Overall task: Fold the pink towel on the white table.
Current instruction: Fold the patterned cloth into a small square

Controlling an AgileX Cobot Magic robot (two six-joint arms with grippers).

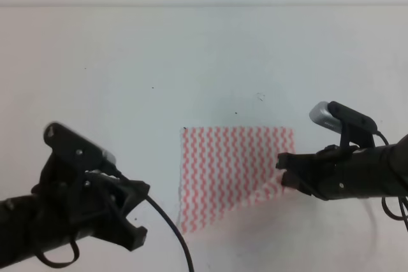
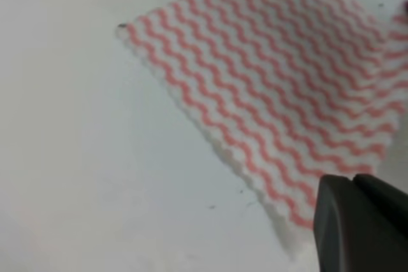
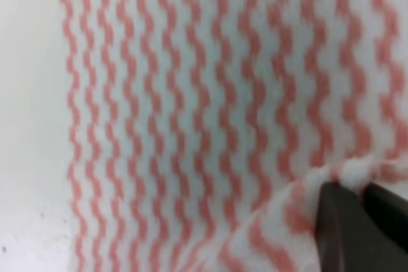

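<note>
Fingertips of the right gripper [image 1: 284, 171] are pinched closed on the right-hand near corner of the pink towel [image 1: 233, 173], a thin, soft square cloth, white with pink-red wavy stripes. In the right wrist view the dark fingers [image 3: 357, 221] bite a bunched bit of hem, and the cloth beside them rises in a shallow ridge. That grip looks meant to carry the corner across for a first fold. The rest of the towel lies flat, near the middle of the white table [image 1: 127, 62], a broad plain pale surface with a few tiny dark specks.

The left gripper [image 1: 131, 218] hangs off the towel's near left corner, apart from the cloth and holding nothing; how widely its fingers are parted, if at all, I cannot tell. Probably it waits to take that corner. Beyond the table's far edge runs only a pale band of wall.
</note>
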